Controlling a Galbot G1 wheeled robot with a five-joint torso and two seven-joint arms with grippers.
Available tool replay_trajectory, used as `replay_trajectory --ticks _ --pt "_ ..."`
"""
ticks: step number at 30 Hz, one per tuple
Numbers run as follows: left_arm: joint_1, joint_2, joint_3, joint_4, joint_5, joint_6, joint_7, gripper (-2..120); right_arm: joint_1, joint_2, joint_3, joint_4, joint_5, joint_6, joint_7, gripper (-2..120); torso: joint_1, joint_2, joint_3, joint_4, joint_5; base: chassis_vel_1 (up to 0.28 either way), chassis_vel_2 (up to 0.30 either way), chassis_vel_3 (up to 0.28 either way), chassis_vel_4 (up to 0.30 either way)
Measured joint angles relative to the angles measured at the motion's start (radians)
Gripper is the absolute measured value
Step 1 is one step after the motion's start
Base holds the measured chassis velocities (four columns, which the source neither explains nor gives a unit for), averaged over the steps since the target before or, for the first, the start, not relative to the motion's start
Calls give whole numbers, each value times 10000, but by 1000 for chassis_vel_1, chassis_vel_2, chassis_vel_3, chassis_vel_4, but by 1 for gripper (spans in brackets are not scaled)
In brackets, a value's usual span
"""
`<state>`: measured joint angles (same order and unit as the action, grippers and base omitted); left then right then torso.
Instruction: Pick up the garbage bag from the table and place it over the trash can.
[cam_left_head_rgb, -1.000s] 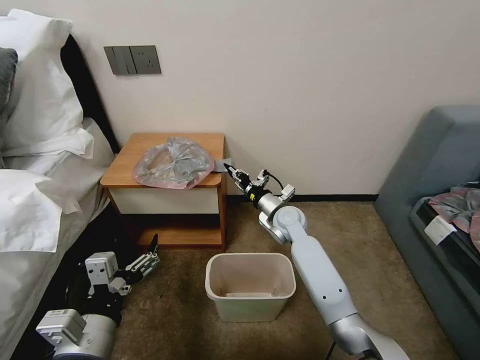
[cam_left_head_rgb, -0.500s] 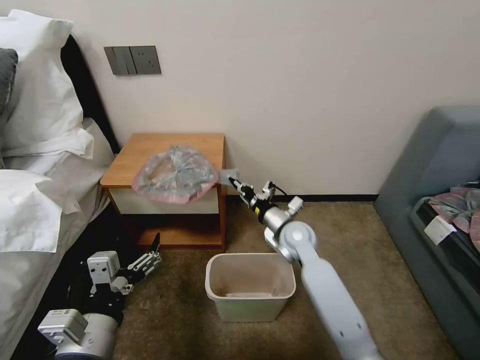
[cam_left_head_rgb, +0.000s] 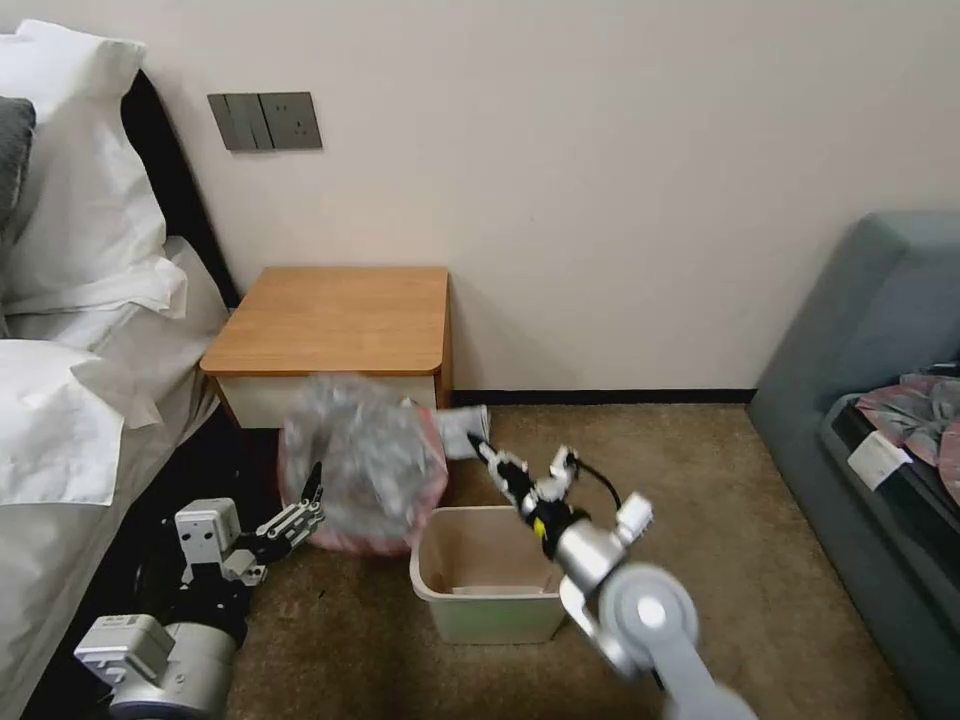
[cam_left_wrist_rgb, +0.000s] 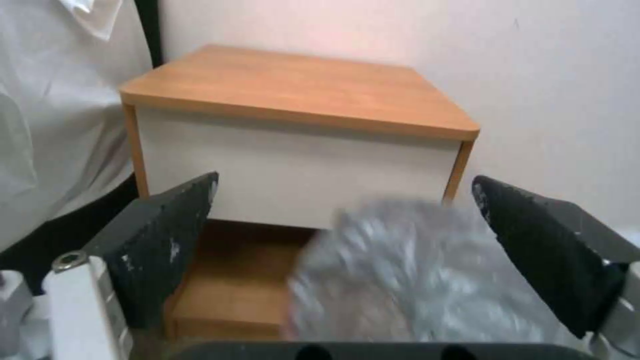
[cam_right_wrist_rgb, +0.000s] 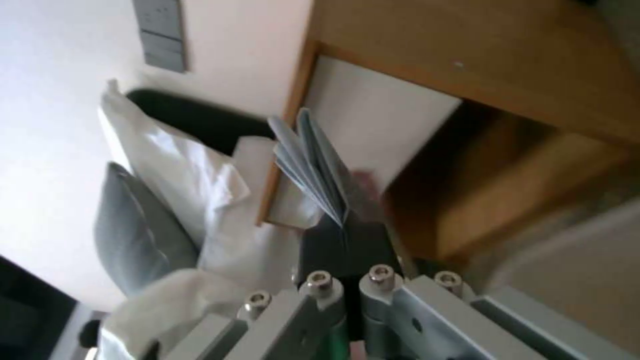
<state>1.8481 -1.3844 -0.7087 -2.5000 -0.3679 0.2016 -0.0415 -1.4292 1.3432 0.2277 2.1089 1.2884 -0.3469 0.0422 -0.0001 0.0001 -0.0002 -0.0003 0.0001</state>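
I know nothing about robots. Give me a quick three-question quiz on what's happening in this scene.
1. True or false: the garbage bag lies on the table.
2. Which tool is shut on the bag: A) left tool, B) right tool?
3. Fill in: the left tool's fingers are ____.

Key: 1 false, it hangs in front of the table, beside the trash can. 2 B. 3 open.
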Motion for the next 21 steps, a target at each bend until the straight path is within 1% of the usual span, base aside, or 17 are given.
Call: replay_trajectory --ticks 2,6,10,17,18,19,20,21 --pt "-20 7 8 0 -15 0 -4 100 -484 -67 133 62 -431 -29 -61 0 0 0 1 3 0 0 0 0 0" --pt "-150 32 70 0 -84 0 -40 100 -947 -62 333 87 -876 -81 -223 0 0 1 1 2 0 0 0 0 0" --pt "-214 45 98 0 -123 3 -59 100 -1424 -87 647 124 -1120 -122 -393 0 0 1 2 3 0 0 0 0 0" --pt "-235 50 98 0 -141 2 -70 100 -1620 -292 1043 72 -1276 -336 -292 -1 0 1 2 2 0 0 0 0 0" --pt "-239 50 99 0 -144 2 -71 100 -1622 -299 1069 70 -1325 -390 -209 2 0 1 2 2 0 0 0 0 0" --pt "-239 50 99 0 -144 2 -71 100 -1622 -299 1069 70 -1325 -390 -209 2 0 1 2 2 0 0 0 0 0" --pt "-245 51 99 0 -145 2 -73 100 -1622 -288 1097 70 -1365 -429 -111 8 0 1 2 3 0 0 0 0 0" --pt "-250 52 99 0 -146 2 -74 100 -1622 -270 1118 69 -1420 -433 -50 11 0 1 2 3 0 0 0 0 0"
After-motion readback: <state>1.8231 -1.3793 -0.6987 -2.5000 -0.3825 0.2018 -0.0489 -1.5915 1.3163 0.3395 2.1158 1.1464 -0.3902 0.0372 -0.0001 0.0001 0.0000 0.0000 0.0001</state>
